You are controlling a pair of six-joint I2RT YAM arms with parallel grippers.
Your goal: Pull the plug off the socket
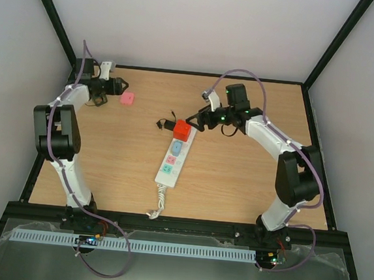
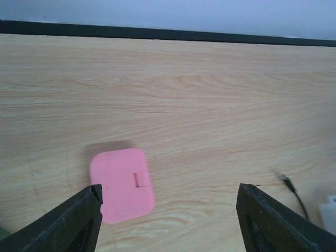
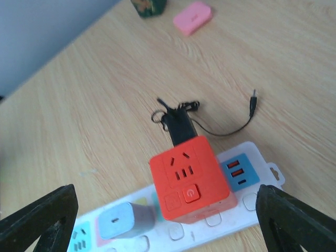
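The socket [image 1: 171,161], a long white strip with pastel faces, lies mid-table with its coiled cord toward the near edge. A red cube adapter [image 3: 190,178] and a pale blue charger [image 3: 123,223] stand plugged into it. My right gripper [image 3: 165,197] hovers open over the red cube, a finger on either side and touching nothing. A pink plug [image 2: 122,184] lies flat and loose on the wood at the far left [image 1: 128,99]. My left gripper [image 2: 168,202] is open just behind it. Its left finger [image 2: 73,223] is beside the plug's near corner, holding nothing.
A black adapter [image 3: 181,126] with a thin black cable [image 3: 252,105] sits against the red cube's left side. The strip's blue USB face [image 3: 239,173] is at its far end. A black frame rail [image 2: 168,32] edges the table's far side.
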